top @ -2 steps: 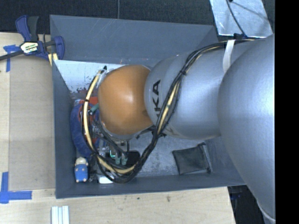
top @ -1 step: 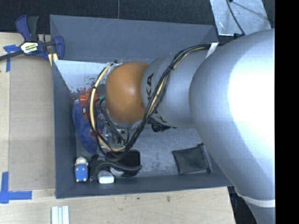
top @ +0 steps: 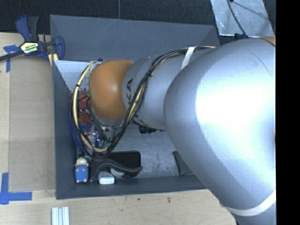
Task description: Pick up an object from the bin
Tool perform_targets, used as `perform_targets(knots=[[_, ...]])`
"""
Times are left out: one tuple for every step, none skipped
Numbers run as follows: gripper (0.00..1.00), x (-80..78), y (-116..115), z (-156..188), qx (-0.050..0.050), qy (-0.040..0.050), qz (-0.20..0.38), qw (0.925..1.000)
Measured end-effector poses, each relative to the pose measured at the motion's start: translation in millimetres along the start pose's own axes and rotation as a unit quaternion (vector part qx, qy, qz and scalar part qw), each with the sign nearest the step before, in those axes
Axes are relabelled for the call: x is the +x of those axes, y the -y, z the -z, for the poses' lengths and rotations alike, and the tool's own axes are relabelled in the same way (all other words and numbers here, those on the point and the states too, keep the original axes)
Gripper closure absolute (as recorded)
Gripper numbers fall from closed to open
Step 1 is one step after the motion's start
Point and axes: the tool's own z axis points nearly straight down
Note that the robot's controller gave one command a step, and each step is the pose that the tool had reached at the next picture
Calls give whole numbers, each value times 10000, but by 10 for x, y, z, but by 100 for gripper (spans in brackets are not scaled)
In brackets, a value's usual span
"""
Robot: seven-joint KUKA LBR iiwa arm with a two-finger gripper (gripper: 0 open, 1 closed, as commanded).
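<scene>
My gripper (top: 100, 134) hangs under the arm's orange cover at the left side of the bin, low among the things there. Just below it, towards the bin's front left corner, lies a flat black rectangular object (top: 125, 160) with a black curved band (top: 116, 172) around its near side. A small blue object with a pale cap (top: 81, 170) stands in the front left corner. Beside it rests a small white piece (top: 106, 179). Red and blue things (top: 83, 108) show at the left of the cover, partly hidden by cables.
The arm covers the middle and right of the bin, hiding what is beneath it. A dark wedge-shaped piece (top: 181, 163) lies on the floor near the front wall. The bin's left wall is close to the gripper.
</scene>
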Motion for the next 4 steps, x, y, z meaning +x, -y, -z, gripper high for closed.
perform_targets(knots=[[0,9,461,30,-104,46,-208,9997],[0,168,31,6,-33,19,-641,9979],[0,-284,292,-7,-38,-38,-469,9989],[100,-301,267,45,-59,5,-461,9989]])
